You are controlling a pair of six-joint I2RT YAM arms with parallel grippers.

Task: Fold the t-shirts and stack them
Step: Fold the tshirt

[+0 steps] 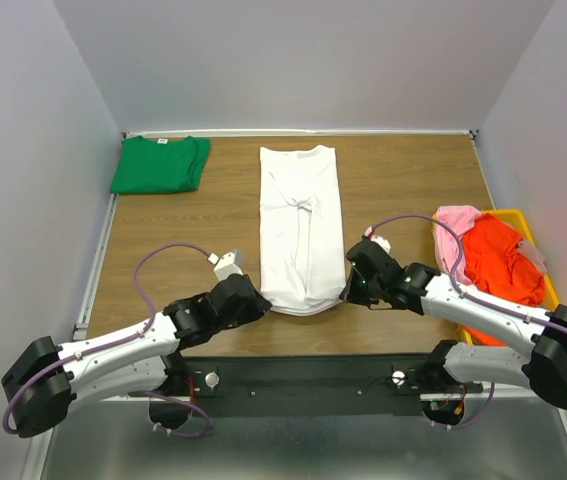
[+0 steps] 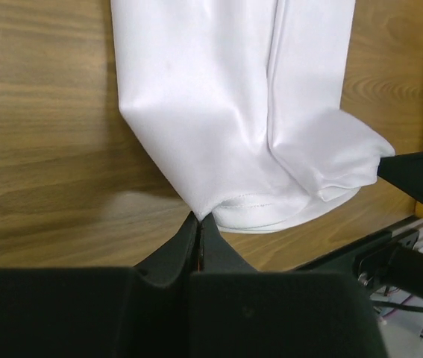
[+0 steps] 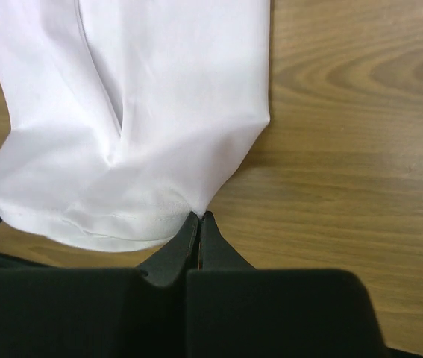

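The white t-shirt [image 1: 301, 228] lies as a long narrow strip down the middle of the table, sleeves folded in. My left gripper [image 1: 261, 300] is shut on its near left hem corner, seen in the left wrist view [image 2: 199, 216] with the shirt [image 2: 226, 112]. My right gripper [image 1: 345, 290] is shut on the near right hem corner, seen in the right wrist view [image 3: 200, 215] with the shirt [image 3: 151, 112]. A folded green t-shirt [image 1: 160, 163] lies at the far left corner. Pink [image 1: 452, 240] and orange-red [image 1: 496, 258] t-shirts lie crumpled at the right.
A yellow bin [image 1: 519, 218] at the table's right edge holds the pink and orange-red shirts. Grey walls close in the table on three sides. A black mounting rail [image 1: 303, 378] runs along the near edge between the arm bases.
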